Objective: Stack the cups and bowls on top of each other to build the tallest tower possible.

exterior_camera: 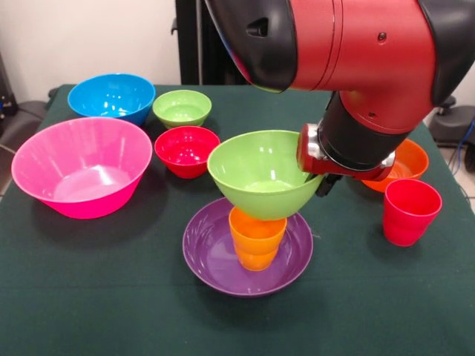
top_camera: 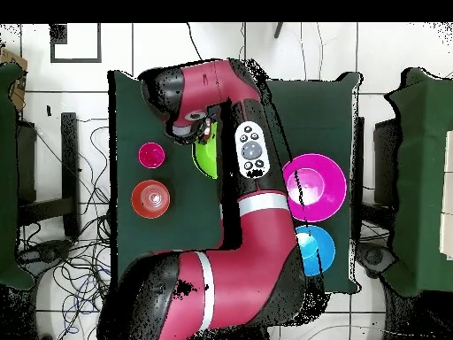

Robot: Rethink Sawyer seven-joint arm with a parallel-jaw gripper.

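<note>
The tower so far: purple bowl [exterior_camera: 211,259], orange cup [exterior_camera: 256,239], lime green bowl [exterior_camera: 256,174] grasped at its 3 o'clock rim by the gripper [exterior_camera: 324,180]; six pieces unstacked.

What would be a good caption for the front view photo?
Red robot arm sets a large lime green bowl on an orange cup in a purple bowl.

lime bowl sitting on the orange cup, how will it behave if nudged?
Likely tippy: the large lime green bowl is far wider than the orange cup under it. Its glossy plastic probably slides easily. It looks light and stiff, so a small push may topple it.
</note>
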